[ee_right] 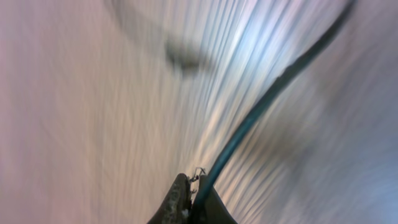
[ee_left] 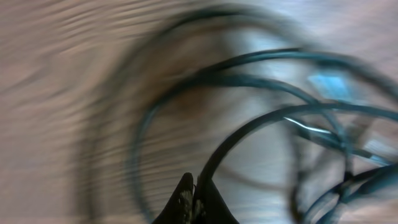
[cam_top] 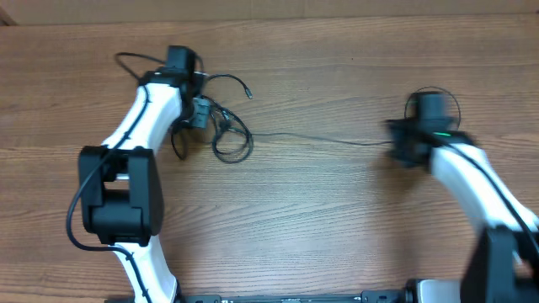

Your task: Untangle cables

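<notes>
cable tangle (cam_top: pixel 221 128) sits on the wood surface (cam_top: pixel 320 219), several dark loops piled over each other; 1 loose end with a small plug (cam_top: pixel 248 91) pokes out up and right of the tangle; left end effector (ee_left: pixel 194 198) is on the tangle's left edge, pointing down into it; left wrist view is blurred, but both fingers are pinched nearly together, with 1 dark loop of the tangle coming out from between the tips and arcing up to the right; more loops cross behind that one, overlapping, can't separate them in the blur; 1 thin strand (cam_top: pixel 320 140) leaves the tangle's right side and runs almost straight across the surface to the right end effector (ee_right: pixel 194 193), which is well apart from the tangle, far to its right; right wrist view is blurred too; fingers are closed down to a narrow gap, strand clamped between the tips and leading off up and right; strand looks taut from overhead; can't tell whether it touches the wood along its run
</notes>
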Robot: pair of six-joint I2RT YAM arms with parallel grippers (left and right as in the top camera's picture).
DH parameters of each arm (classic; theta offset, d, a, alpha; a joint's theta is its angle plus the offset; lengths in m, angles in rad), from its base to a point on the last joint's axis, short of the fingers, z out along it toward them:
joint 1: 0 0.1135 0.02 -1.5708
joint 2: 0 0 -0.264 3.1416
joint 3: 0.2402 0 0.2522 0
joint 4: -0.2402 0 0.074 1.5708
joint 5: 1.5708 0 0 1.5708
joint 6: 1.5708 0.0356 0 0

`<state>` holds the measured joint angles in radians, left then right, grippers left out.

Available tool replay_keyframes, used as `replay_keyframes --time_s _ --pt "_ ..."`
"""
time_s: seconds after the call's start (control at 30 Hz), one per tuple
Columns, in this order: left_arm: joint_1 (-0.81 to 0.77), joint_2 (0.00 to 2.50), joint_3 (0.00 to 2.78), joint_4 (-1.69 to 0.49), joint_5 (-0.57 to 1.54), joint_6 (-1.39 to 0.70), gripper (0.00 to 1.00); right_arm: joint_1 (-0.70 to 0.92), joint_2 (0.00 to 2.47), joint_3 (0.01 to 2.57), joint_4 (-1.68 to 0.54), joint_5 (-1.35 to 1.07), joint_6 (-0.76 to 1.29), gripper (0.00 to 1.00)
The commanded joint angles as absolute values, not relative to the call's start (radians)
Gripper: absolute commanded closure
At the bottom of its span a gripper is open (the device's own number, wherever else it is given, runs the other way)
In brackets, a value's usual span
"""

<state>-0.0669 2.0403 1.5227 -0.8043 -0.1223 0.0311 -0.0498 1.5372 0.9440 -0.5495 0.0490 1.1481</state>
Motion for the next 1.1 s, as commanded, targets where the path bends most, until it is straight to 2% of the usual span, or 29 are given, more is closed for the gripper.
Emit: replay_keyframes --time_s 0.0,0.2,0.3,0.4,0.53,0.8,1.07 --pt "0.003 2.040 1.515 -0.799 -0.237 -0.211 0.96 -0.246 1.372 0.952 -0.607 0.096 0.959 0.96" --pt "0.087 2.040 1.515 -0.795 -0.234 -0.274 0.96 -0.610 1.243 0.952 -0.646 0.004 0.737 0.96" --pt "0.109 2.040 1.515 -0.792 -0.146 -0.277 0.96 -0.722 1.243 0.951 -0.587 -0.144 0.550 0.96" --pt "0.110 2.040 1.515 -0.781 -0.038 -0.273 0.96 -0.750 1.250 0.951 -0.495 -0.238 0.408 0.96" --pt "0.094 2.040 1.515 -0.758 0.051 -0.258 0.96 -0.752 1.250 0.969 -0.363 -0.226 0.368 0.96" --pt "0.035 2.040 1.514 -0.765 0.065 -0.258 0.95 -0.838 1.263 1.251 -0.389 0.136 0.331 0.96" --pt "-0.043 2.040 1.514 -0.716 0.064 -0.258 0.94 -0.910 1.369 1.411 -0.316 0.163 0.215 0.96"
